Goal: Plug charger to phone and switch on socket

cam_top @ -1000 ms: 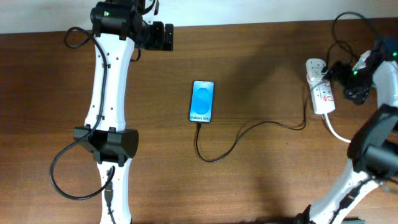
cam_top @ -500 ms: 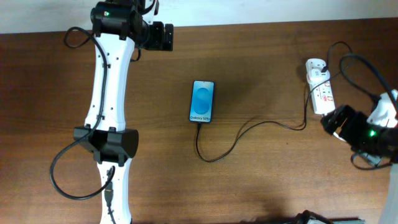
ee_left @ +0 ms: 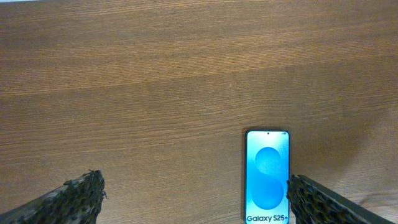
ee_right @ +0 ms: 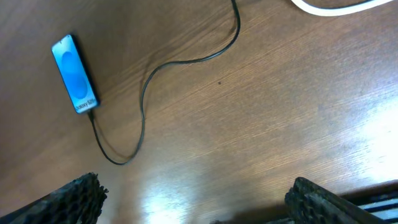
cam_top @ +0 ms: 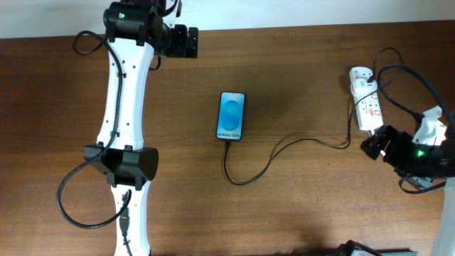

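Brown wood table (cam_top: pixel 298 206), two arms, pretty plain setup. The phone (cam_top: pixel 231 116) lies flat about mid-table with its blue screen lit. The charger (cam_top: pixel 284 147) runs into its lower end, loops once on the wood, then heads off right to the socket (cam_top: pixel 366 107) at the table's right edge. So as far as I can tell the plugging-in half is done: the connector tip sits right at the phone's bottom edge in both the overhead and the right wrist view.

The switch is the open question. The red markings on the strip are too small to read on or off, and a lit screen doesn't prove much, so I'd call that part unconfirmed.

The right gripper (cam_top: pixel 373 144) hangs just beside the near end of the socket, with its fingers spread wide and nothing between them. The left gripper (cam_top: pixel 190 41) is well apart at the far side of the table, also spread open and empty.

Orientation-wise, the phone's long axis runs straight toward and away from the robot. The text end, which is the cable end, points at the robot. The socket's long axis lies nearly parallel to that, tilted only slightly, with the white cord (ee_right: pixel 336 5) leaving its near end.
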`<move>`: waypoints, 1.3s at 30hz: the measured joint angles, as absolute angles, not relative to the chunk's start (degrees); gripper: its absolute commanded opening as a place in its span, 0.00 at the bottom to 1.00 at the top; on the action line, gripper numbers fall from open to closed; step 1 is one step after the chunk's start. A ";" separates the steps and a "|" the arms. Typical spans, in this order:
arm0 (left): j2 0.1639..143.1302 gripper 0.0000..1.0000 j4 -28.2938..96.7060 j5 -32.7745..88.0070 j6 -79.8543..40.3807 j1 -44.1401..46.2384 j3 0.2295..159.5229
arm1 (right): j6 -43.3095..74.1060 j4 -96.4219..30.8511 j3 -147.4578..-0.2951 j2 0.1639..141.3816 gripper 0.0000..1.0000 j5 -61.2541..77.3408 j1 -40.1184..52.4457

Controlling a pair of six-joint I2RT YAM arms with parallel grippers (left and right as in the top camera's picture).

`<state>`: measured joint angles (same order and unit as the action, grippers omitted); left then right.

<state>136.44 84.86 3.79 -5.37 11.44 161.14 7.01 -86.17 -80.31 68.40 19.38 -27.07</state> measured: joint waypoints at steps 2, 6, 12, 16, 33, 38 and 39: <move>136.44 0.99 84.88 3.79 -5.39 11.44 161.14 | 5.80 -84.77 -79.57 67.83 0.98 19.40 -24.36; 136.44 0.99 84.88 3.79 -5.37 11.44 161.14 | 4.47 -78.48 -79.26 65.54 0.99 18.92 -14.61; 136.44 0.99 84.88 3.79 -5.39 11.46 161.14 | 3.84 -74.26 -79.22 59.11 0.98 17.82 -5.45; 136.44 0.99 84.88 3.79 -5.37 11.44 161.14 | 3.84 -73.41 -78.72 52.99 0.98 16.71 -5.41; 136.44 0.99 84.86 3.57 -5.39 11.44 161.12 | 3.20 -20.64 -18.68 5.19 0.98 14.81 -2.61; 136.44 0.99 84.86 3.57 -5.37 11.44 161.14 | 3.03 -8.71 -9.15 0.89 0.99 13.54 -2.61; 136.44 0.99 84.88 3.57 -5.37 11.44 161.12 | 3.03 -7.18 -7.99 0.89 0.98 13.08 -2.61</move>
